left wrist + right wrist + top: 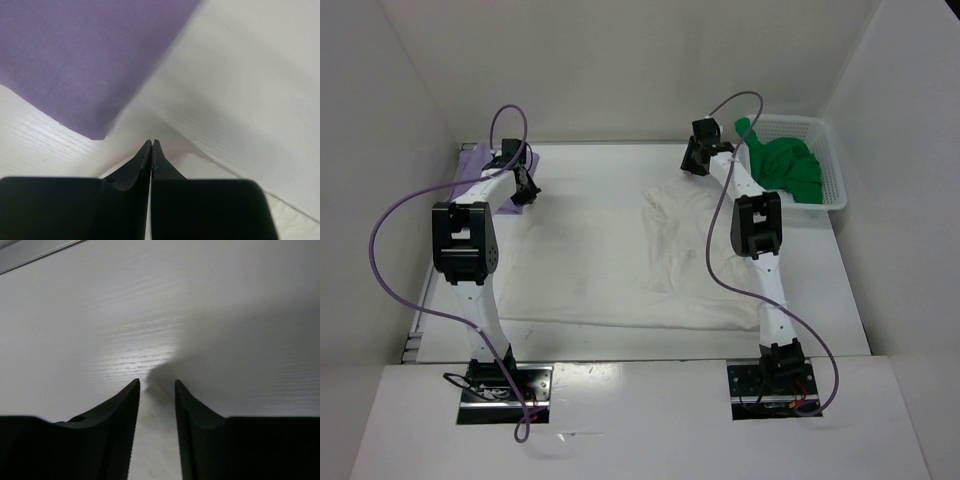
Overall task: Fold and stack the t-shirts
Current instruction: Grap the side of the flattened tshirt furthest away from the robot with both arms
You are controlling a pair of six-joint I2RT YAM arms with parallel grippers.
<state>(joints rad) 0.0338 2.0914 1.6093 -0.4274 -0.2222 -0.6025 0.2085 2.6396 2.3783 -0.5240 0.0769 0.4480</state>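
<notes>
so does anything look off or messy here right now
The cream t-shirt lies rumpled and creased in the middle of the table, not flat or folded. The green t-shirt is bunched in the basket, with one end poking up at its rim. Nothing looks spilled or damaged.

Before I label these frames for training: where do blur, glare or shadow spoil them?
Left wrist: the lavender t-shirt is out of focus, the left hand a black silhouette. Right wrist: glare on the table before the right hand, broad shadow to its right. Top external: even light, only faint shadows.
</notes>
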